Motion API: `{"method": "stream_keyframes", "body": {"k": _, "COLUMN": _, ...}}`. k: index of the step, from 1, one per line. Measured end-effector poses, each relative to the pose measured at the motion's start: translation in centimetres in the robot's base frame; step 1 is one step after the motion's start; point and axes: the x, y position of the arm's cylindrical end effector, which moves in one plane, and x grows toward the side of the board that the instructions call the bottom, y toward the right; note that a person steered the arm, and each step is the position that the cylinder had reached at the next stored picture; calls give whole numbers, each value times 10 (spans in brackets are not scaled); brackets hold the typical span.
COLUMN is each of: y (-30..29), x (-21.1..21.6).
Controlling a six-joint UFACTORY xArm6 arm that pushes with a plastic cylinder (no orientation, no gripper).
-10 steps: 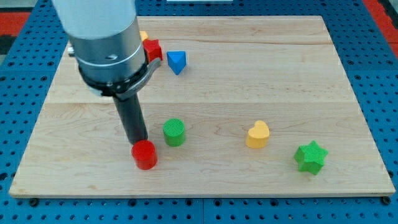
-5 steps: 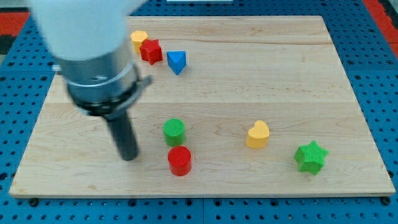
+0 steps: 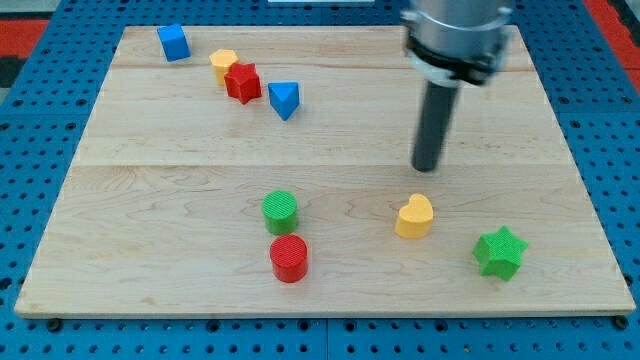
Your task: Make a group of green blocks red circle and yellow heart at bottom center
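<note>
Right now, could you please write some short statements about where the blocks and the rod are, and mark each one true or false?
1. The red circle lies just below the green circle in the view. True.
2. My tip touches the yellow heart. False: it stands apart from the heart, toward the view's top.
3. The green star lies to the view's right of the yellow heart. True.
4. The blue triangle sits at the view's bottom right. False: it is in the upper left part, beside the red star.
5. The green circle and the green star touch each other. False: they are far apart, with the heart between them.
</note>
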Motion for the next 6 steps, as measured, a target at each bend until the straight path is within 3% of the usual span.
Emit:
{"method": "stream_keyframes", "body": {"k": 2, "y": -61, "x": 68}}
{"method": "stream_keyframes", "body": {"k": 3, "y": -70, "x": 71}}
{"method": "stream_keyframes", "body": {"k": 4, "y": -37, "x": 81}}
{"method": "stream_keyframes", "body": {"k": 5, "y": -59, "x": 109}}
{"method": "stream_keyframes", "body": {"k": 6, "y": -104, "x": 108}}
